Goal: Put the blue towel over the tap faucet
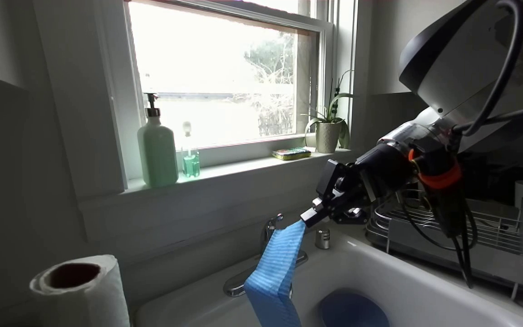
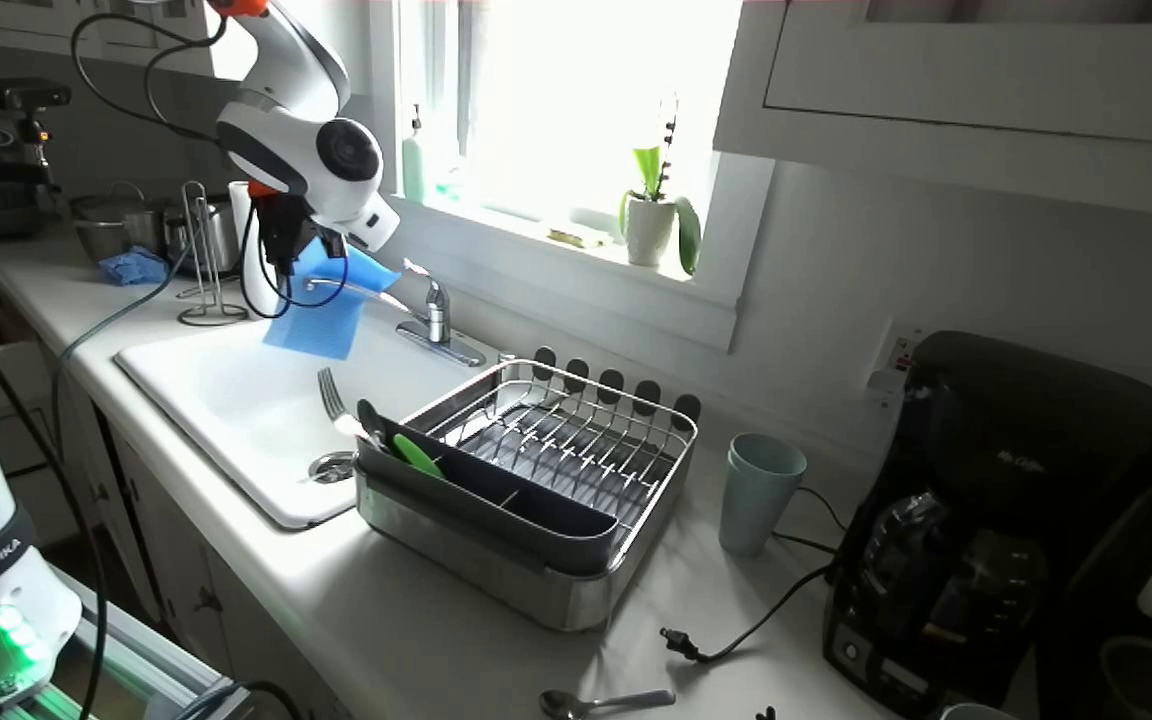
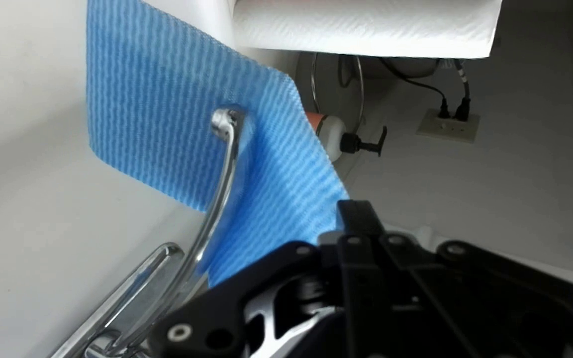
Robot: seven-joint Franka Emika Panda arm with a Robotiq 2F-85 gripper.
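Note:
The blue ribbed towel [image 1: 274, 268] hangs from my gripper [image 1: 309, 217], which is shut on its upper corner. The towel also shows in an exterior view [image 2: 321, 325] and the wrist view [image 3: 276, 199]. The chrome tap's handle [image 1: 269, 229] shows behind the towel, which hides most of the spout in one exterior view. In the other exterior view the tap [image 2: 438, 312] has its spout in front of the towel. In the wrist view the spout [image 3: 219, 194] crosses in front of the towel, with the fingertips [image 3: 358, 216] to its right. I cannot tell whether towel and spout touch.
A paper towel roll [image 1: 84, 295] stands beside the white sink [image 2: 226, 400]. A dish rack [image 2: 536, 500] with utensils stands on its other side. The window sill holds a green soap bottle [image 1: 158, 152], a sponge [image 1: 292, 153] and a potted plant [image 1: 326, 136]. A crumpled blue cloth [image 2: 133, 266] lies on the counter.

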